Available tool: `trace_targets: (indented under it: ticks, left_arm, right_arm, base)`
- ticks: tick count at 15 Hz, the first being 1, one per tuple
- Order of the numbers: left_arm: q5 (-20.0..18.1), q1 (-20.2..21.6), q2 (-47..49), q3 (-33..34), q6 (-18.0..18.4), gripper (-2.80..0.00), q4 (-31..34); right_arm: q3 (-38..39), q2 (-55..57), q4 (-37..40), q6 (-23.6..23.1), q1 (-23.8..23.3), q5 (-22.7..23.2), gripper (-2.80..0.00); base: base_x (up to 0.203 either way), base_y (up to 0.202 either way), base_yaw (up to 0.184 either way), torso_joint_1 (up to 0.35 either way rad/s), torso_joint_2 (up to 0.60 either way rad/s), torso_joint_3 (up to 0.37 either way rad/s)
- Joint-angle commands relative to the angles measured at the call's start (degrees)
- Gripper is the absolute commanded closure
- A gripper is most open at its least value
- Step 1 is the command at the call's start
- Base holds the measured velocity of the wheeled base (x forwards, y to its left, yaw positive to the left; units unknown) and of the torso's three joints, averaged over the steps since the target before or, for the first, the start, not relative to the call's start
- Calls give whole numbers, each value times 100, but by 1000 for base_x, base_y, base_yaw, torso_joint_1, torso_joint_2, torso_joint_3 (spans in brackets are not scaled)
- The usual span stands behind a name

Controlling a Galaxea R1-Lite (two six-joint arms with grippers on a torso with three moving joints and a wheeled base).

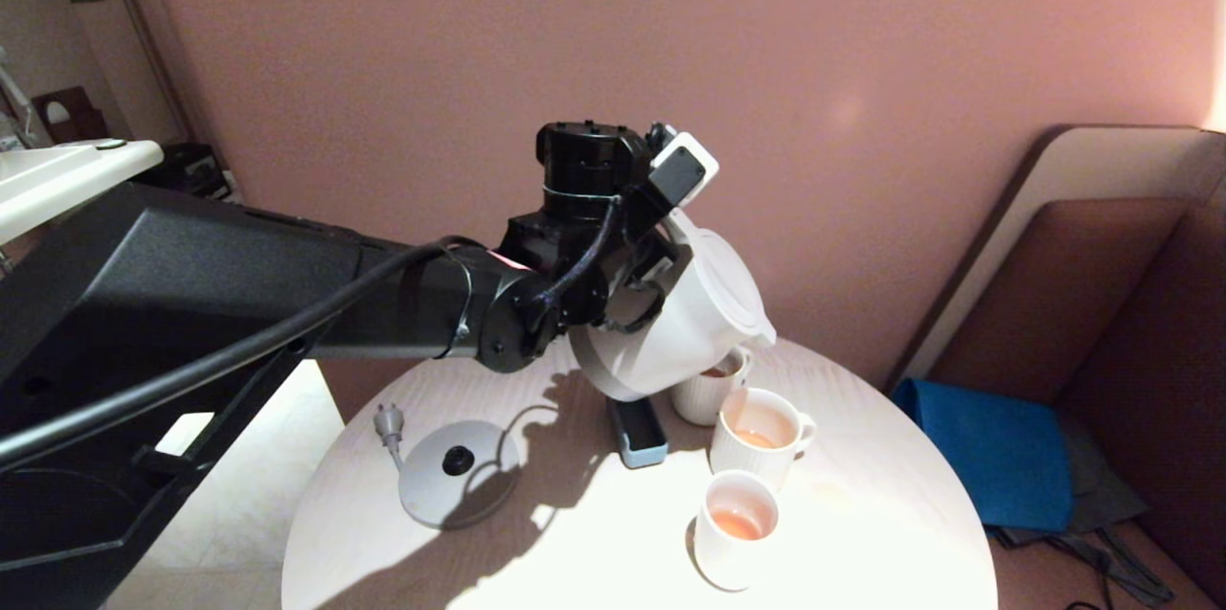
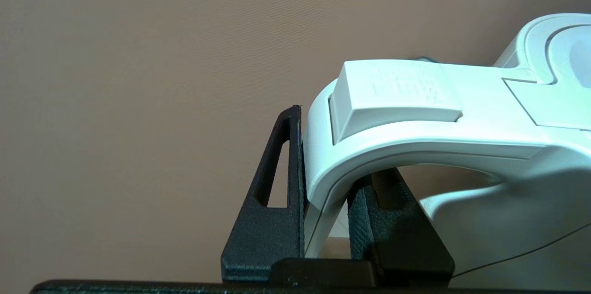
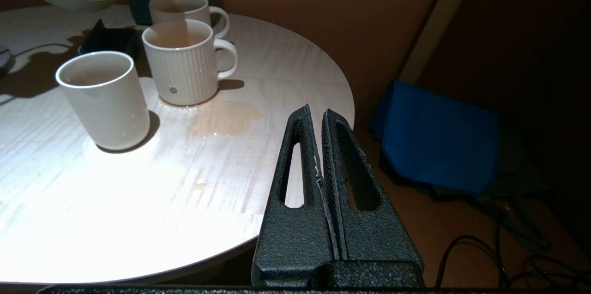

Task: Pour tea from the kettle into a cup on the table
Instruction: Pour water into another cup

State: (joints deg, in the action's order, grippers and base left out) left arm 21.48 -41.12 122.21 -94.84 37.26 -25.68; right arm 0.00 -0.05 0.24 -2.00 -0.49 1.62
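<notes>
White kettle (image 1: pixel 699 323) in your left gripper (image 2: pixel 325 220), clamped on its handle, tilts over the middle cup; right gripper (image 3: pixel 321 146) closed

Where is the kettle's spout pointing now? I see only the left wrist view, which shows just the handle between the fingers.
Observer: In the head view the left gripper holds the kettle tilted, with its spout above the middle cup of three.
Operator: Do the other two cups have tea already?
Observer: Yes. The ribbed mug at the back and the nearest cup both hold tea.
Operator: And where is the right gripper?
Observer: The right gripper is shut on nothing, near the rim of the table, apart from the cups.
</notes>
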Motion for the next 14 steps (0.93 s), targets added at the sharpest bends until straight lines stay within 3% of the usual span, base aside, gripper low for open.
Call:
trace_targets:
  ticks: [1, 5, 14]
  left_arm:
    - [15, -19, 40, -1, 115, 0, -25]
    - [15, -19, 70, -104, 465, 0, -19]
    - [17, -107, 338, -514, 854, 0, 18]
  right_arm:
    - [0, 5, 2, -2, 4, 5, 0]
    - [0, 5, 2, -2, 5, 5, 0]
    - [0, 5, 2, -2, -4, 5, 0]
  base:
    - [0, 0, 0, 0, 0, 0]
    - [0, 0, 0, 0, 0, 0]
    - [0, 0, 0, 0, 0, 0]
